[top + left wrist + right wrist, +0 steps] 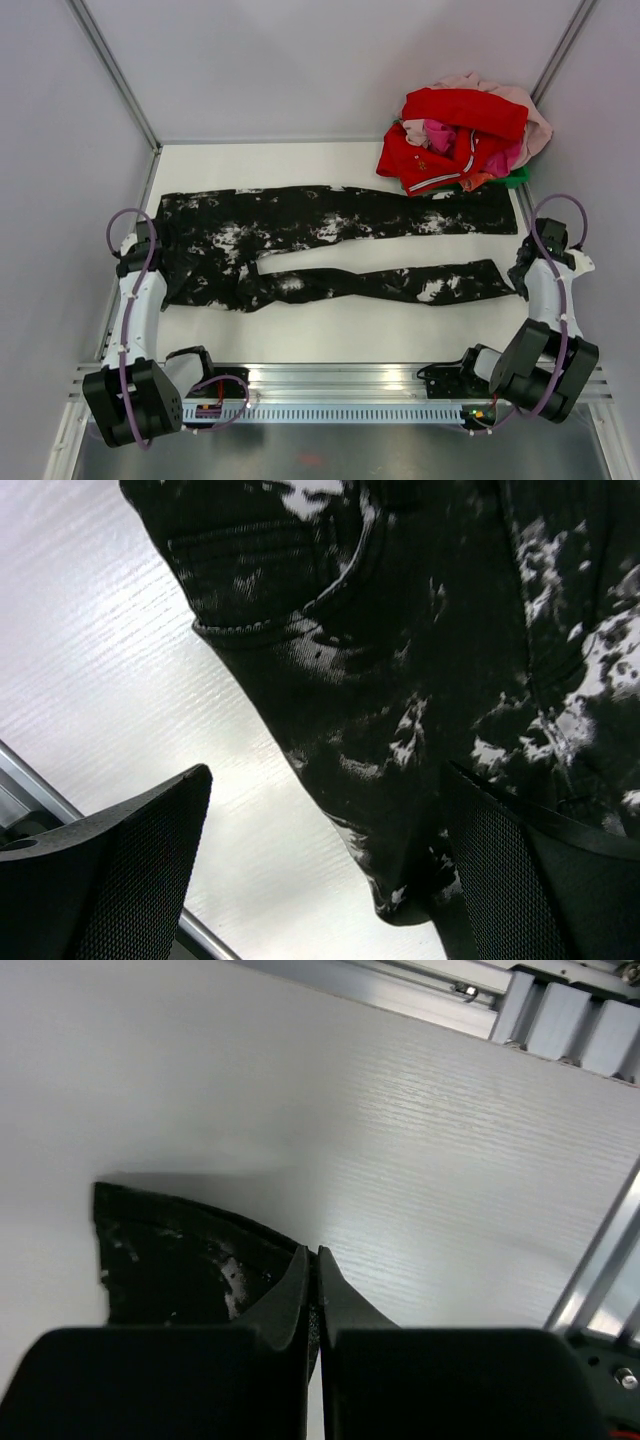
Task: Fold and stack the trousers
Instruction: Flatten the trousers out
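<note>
From above, the trousers (330, 240) are seen spread flat on the table (330, 335), waist at the left gripper (148, 262), one hem at the right gripper (519, 280). At the left wrist, the fingers (120, 870) are held wide apart, with waist fabric lying between them. At the right wrist, the fingers (295, 1295) are pressed together, the hem just beside them.

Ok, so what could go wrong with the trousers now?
The right gripper is shut at the trousers' near hem; if it pinches only the edge, the cloth may slip out. The far leg's end lies against the pile of red and pink clothes, so folding might drag that pile.
</note>
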`<move>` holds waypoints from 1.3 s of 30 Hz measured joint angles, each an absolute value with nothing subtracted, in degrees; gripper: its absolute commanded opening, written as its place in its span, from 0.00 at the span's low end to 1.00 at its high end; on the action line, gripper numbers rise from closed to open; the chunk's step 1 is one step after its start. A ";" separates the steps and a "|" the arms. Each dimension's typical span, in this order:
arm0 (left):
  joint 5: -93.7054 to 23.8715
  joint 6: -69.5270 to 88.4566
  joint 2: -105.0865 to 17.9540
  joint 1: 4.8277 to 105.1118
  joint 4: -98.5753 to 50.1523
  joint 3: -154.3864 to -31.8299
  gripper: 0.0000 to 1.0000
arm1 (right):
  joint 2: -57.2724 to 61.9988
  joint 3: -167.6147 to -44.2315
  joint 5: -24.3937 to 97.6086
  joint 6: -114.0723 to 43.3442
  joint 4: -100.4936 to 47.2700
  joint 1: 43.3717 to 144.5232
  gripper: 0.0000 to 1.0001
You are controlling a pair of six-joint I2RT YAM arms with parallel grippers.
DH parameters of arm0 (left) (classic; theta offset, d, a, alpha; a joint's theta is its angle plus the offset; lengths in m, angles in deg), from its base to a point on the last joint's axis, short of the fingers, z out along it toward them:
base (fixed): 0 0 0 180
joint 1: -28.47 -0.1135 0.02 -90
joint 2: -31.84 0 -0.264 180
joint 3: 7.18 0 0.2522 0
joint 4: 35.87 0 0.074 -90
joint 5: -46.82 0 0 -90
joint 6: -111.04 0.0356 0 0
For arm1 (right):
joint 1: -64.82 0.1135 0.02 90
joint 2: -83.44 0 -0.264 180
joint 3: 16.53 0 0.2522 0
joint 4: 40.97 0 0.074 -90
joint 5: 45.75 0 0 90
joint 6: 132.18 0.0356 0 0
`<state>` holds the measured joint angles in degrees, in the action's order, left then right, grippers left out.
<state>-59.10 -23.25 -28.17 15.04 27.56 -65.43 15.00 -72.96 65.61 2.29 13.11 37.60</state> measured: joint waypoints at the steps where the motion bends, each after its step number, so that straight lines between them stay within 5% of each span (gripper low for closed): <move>1: -59.45 -22.99 -28.37 15.04 27.50 -66.11 1.00 | 15.74 -75.24 65.96 2.86 16.10 37.60 0.00; 10: -60.28 -20.89 -31.53 15.04 27.21 -70.02 1.00 | 14.74 -94.91 72.96 4.93 32.01 38.34 0.00; 20: -60.19 -20.63 -34.97 15.04 27.02 -70.02 1.00 | -9.85 -97.82 77.31 -2.83 25.52 38.65 0.00; 30: -62.40 -20.80 -35.21 15.04 27.30 -70.02 1.00 | -20.37 -99.61 74.75 -10.04 12.50 42.76 0.00; 33: -62.64 -21.37 -35.21 15.04 27.52 -70.02 1.00 | -23.10 -102.14 74.27 -11.81 11.53 43.67 0.17; 34: -62.64 -21.57 -35.18 15.04 27.56 -70.02 1.00 | -23.71 -103.24 74.14 -12.29 11.34 43.89 0.43; 37: -62.64 -22.31 -34.99 14.78 28.22 -70.11 1.00 | -24.32 -105.73 73.35 -13.34 10.42 44.15 0.93; 39: -62.66 -23.07 -34.44 14.32 29.40 -70.30 1.00 | -23.69 -106.89 72.24 -13.99 10.09 44.29 0.98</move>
<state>-62.66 -23.07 -34.44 14.32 29.40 -70.30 -23.69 -106.89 72.24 -13.99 10.09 44.29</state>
